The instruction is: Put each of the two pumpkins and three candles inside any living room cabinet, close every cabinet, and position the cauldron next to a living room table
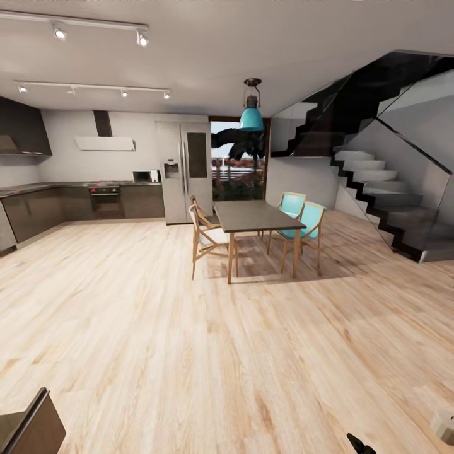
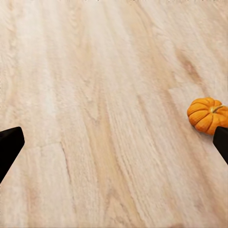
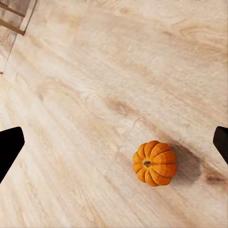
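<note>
Sitting on bare wood floor [image 3: 71, 95], a pumpkin [image 3: 155, 163] shows under the wide-open right gripper [image 3: 114, 142], while the left gripper [image 2: 114, 145], also wide, catches one [image 2: 207, 114] beside a fingertip [image 2: 222, 142], no writing readable.

Both wrist cameras show plain matte black fingertips [image 2: 9, 145] [image 3: 9, 145] with angled, wedge-like edges; at the head view's bottom right, a black tip [image 1: 360, 444] and pale beige casing [image 1: 443, 425]
</note>
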Available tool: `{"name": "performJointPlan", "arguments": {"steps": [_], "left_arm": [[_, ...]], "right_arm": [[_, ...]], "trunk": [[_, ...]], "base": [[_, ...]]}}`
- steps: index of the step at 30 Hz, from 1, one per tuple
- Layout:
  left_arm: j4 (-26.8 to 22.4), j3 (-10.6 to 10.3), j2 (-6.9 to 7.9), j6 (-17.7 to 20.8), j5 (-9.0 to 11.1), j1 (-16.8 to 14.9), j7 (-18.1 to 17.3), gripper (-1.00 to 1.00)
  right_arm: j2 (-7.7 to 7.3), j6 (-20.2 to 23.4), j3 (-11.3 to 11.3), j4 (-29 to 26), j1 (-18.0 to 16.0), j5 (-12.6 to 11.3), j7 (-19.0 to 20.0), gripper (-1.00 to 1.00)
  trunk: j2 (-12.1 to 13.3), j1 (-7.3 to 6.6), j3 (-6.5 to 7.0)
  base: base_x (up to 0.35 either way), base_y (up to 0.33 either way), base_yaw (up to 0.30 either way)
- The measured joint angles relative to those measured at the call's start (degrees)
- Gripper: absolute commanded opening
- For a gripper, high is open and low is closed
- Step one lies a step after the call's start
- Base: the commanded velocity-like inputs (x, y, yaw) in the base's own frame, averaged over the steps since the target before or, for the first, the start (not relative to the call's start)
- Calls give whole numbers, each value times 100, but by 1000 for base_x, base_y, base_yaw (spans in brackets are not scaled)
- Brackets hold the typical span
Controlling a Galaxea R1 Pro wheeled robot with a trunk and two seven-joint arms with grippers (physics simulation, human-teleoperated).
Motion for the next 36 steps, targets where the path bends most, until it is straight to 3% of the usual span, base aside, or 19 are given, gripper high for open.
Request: {"name": "performJointPlan", "arguments": {"steps": [8, 18, 19, 21, 22, 24, 25, 27, 31, 36], "left_arm": [[14, 2, 0, 12, -4, -4, 0, 100], [579, 2, -7, 18, 23, -10, 19, 100], [588, 2, -7, 18, 23, -13, 20, 100], [606, 2, -8, 18, 22, -20, 24, 100], [612, 2, -8, 18, 24, -22, 25, 100], [617, 2, -9, 18, 25, -24, 26, 100], [619, 2, -9, 18, 26, -23, 26, 100], [617, 2, -9, 16, 27, -22, 27, 100], [617, 2, -9, 11, 34, -22, 27, 100], [608, 2, -9, -10, 46, -19, 28, 100]], "right_arm": [[3, 35, -12, -43, -5, -12, -1, 100], [19, 96, 92, -67, -9, 72, -105, 100], [33, 97, 112, -66, -11, 80, -210, 100], [150, 99, 230, -75, -26, 166, -777, 100], [247, 94, 346, -85, -44, 279, -1296, 100], [329, 79, 478, -113, -57, 415, -1861, 100], [394, 58, 599, -155, -65, 533, -2348, 100], [496, 31, 694, -231, -73, 656, -2826, 100], [577, 6, 723, -313, -79, 728, -3118, 100], [595, 0, 731, -329, -73, 709, -2926, 100]], "trunk": [[321, -176, 144], [722, -395, 323], [762, -417, 341], [843, -461, 377], [883, -483, 395], [963, -527, 431], [1003, -549, 449], [1083, -593, 485], [1165, -638, 521], [1165, -638, 521]], "base": [[0, 0, 0], [0, 0, 0], [0, 0, 0], [0, 0, 0], [0, 0, 0], [0, 0, 0], [0, 0, 0], [0, 0, 0], [0, 0, 0], [0, 0, 0]]}}
